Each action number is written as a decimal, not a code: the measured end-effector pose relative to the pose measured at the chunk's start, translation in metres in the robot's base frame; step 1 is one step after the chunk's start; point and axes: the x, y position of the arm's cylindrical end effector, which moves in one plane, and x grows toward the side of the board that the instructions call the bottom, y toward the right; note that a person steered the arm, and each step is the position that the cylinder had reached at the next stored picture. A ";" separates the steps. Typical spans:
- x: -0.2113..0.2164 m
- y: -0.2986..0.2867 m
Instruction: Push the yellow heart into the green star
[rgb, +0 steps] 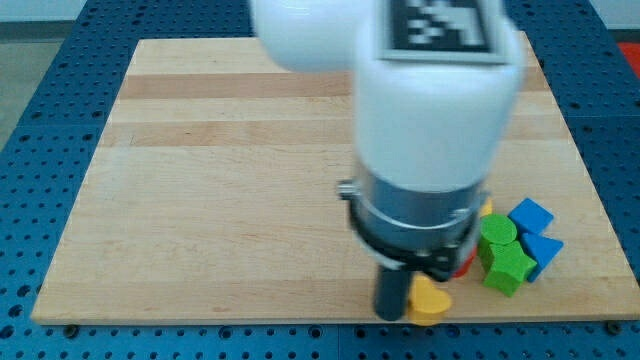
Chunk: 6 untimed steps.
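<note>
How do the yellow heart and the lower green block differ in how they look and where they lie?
The yellow heart is yellow and rounded; the lower green block is green with jagged edges, probably the star. The yellow heart lies alone near the view's bottom edge, right beside my tip; the lower green block sits further to the view's right, packed among other blocks. The arm hides part of the heart, while the green block shows fully. Both rest on the wooden board.

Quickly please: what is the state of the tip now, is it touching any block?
My tip: no gripper, holds nothing; it stands against the yellow heart's left side.
</note>
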 end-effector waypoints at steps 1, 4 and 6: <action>-0.001 0.028; 0.000 0.040; -0.001 0.041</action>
